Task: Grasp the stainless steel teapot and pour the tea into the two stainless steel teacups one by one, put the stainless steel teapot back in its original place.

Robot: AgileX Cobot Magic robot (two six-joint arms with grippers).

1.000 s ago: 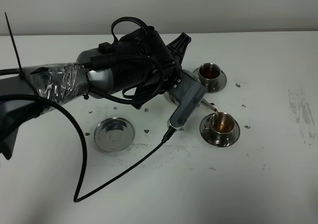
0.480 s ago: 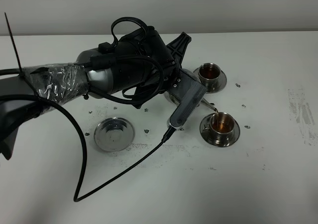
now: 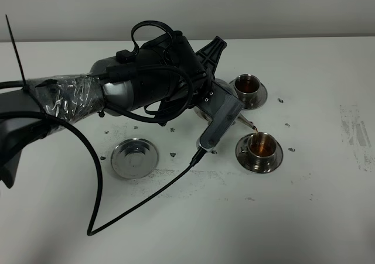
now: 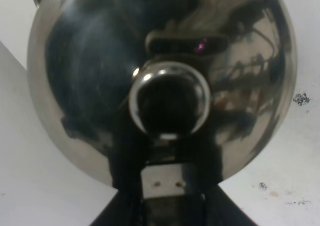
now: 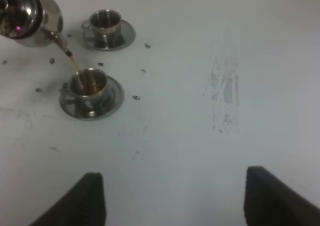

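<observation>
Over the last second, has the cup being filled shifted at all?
No. The near teacup keeps the same spot relative to the far teacup and the empty saucer.

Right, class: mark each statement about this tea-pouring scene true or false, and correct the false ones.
1. The teapot pours tea into the nearer teacup. True.
2. The farther teacup is empty. False: it holds brown tea.
3. The teapot rests on the flat saucer. False: the left claw holds it tilted, and the saucer is bare.
4. The right claw is open, holding nothing. True.
</observation>
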